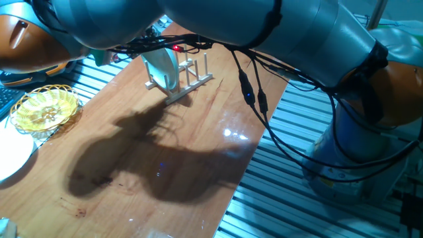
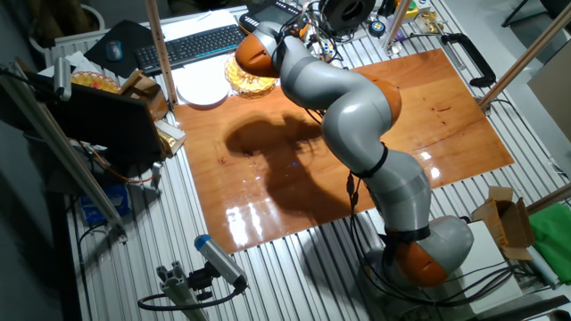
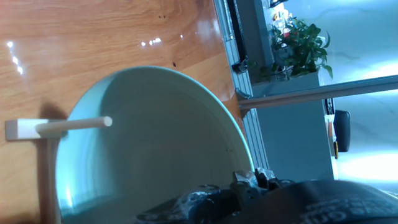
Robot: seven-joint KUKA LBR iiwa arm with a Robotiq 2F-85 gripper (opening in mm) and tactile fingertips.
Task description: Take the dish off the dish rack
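The dish (image 1: 163, 68), a light turquoise plate, stands on edge between the pegs of the small wooden dish rack (image 1: 192, 78) at the far side of the wooden table. My gripper (image 1: 157, 28) is right above the dish's top rim, mostly hidden by the arm. In the hand view the dish (image 3: 155, 143) fills the lower left and middle of the frame, with one rack peg (image 3: 73, 125) across its face. Dark gripper parts (image 3: 249, 190) sit at the dish's rim at the bottom edge. The fingers do not show clearly. In the other fixed view the arm hides dish and rack.
A yellow woven basket (image 1: 45, 109) and a white plate (image 1: 10, 157) sit at the table's left edge; they also show in the other fixed view, basket (image 2: 252, 80) and plate (image 2: 203, 90). A keyboard (image 2: 190, 45) lies behind them. Cables (image 1: 254, 92) hang over the table.
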